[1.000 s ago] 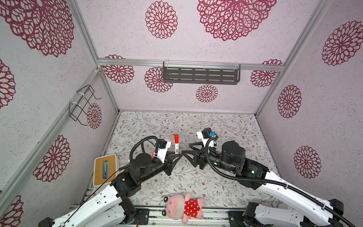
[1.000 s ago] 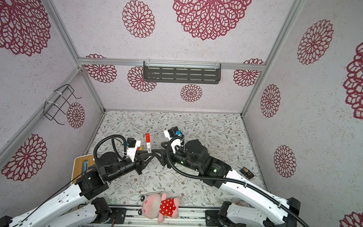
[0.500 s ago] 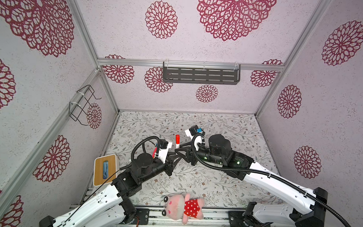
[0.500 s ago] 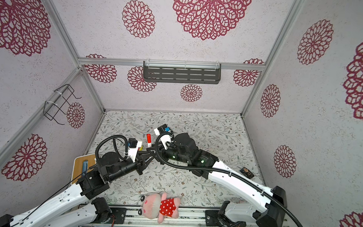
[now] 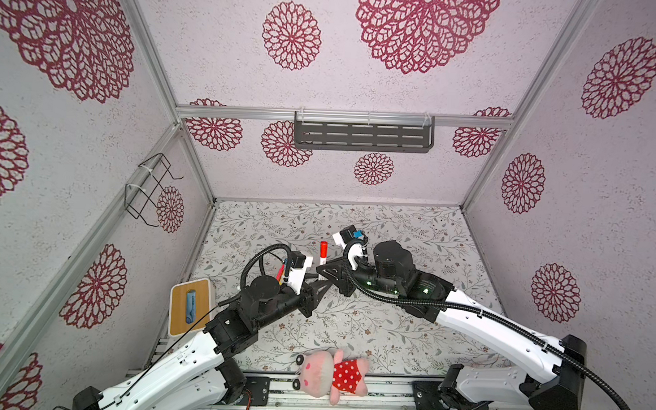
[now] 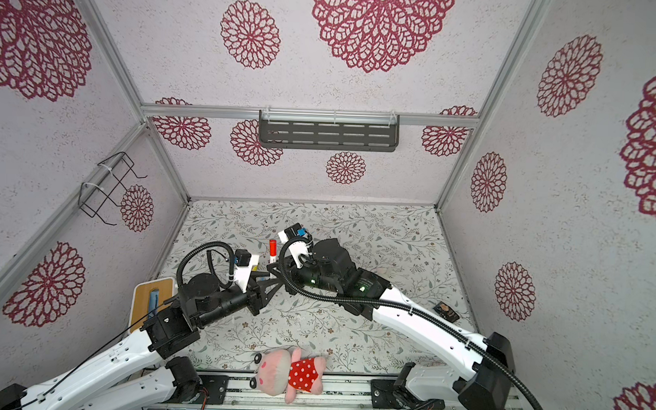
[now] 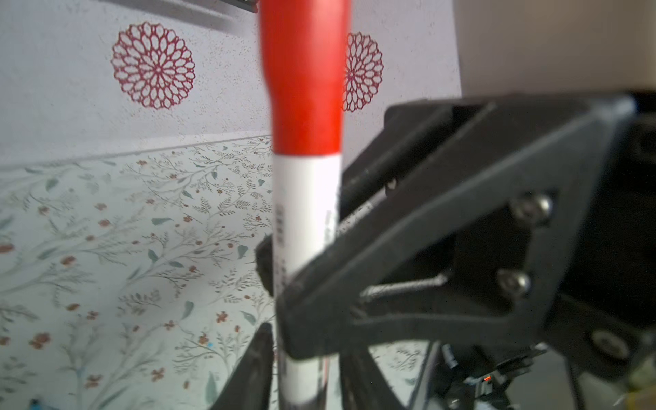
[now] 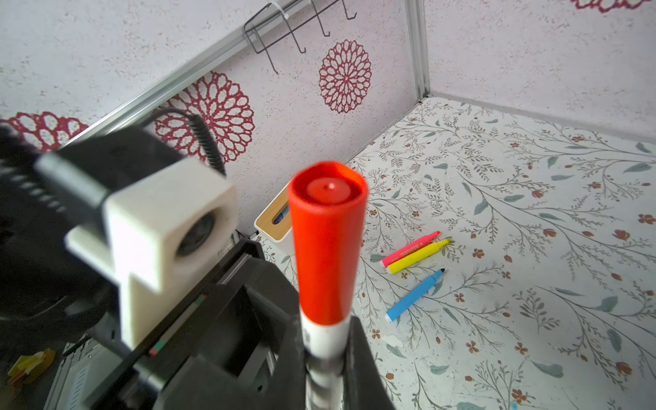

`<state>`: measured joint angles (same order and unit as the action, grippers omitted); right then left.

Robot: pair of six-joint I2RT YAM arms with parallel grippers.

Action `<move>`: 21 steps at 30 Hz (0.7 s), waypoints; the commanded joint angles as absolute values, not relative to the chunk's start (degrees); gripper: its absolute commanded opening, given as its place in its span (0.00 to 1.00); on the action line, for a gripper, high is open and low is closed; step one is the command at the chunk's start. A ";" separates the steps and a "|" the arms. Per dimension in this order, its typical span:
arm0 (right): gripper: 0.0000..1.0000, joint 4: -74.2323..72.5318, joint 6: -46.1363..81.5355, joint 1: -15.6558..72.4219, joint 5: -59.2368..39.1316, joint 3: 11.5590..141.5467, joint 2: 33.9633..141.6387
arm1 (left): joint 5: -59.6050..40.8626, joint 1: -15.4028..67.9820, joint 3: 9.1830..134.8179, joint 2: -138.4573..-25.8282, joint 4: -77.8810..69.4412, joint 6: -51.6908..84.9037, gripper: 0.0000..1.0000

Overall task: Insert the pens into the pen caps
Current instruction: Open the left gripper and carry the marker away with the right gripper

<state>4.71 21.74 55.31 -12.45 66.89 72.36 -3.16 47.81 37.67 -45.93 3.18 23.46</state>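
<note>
A white-barrelled pen (image 5: 322,261) with a red pen cap (image 5: 323,248) on its upper end stands upright above the floral table, seen in both top views (image 6: 272,249). My right gripper (image 8: 324,372) is shut on the white barrel (image 8: 324,337) just below the cap (image 8: 326,241). My left gripper (image 7: 307,372) is open lower on the same barrel (image 7: 305,213), with a thin gap on each side. A right finger (image 7: 408,266) crosses in front of the pen in the left wrist view. Uncapped pink (image 8: 410,248), yellow (image 8: 419,255) and blue (image 8: 413,296) pens lie on the table.
A white box with a wooden top (image 5: 189,306) stands at the left edge. A pink plush toy (image 5: 328,371) lies at the front edge. A small dark object (image 6: 444,311) lies at the right. A wire rack (image 5: 150,188) and a dark shelf (image 5: 362,137) hang on the walls.
My right gripper has come in from the right and shut on the pen's barrel. My left gripper, which held the pen, has opened its jaws.
</note>
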 commanded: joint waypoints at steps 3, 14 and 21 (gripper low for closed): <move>0.00 7.65 26.07 51.09 -7.03 67.68 70.40 | 1.01 48.33 37.99 -45.56 4.90 24.39 0.74; 0.00 20.88 26.10 39.59 -5.63 72.39 75.27 | 5.69 48.34 35.77 -41.95 9.58 25.89 0.78; 0.00 32.05 23.85 30.47 -8.05 81.47 88.36 | 6.24 48.28 35.43 -41.66 10.55 26.86 0.78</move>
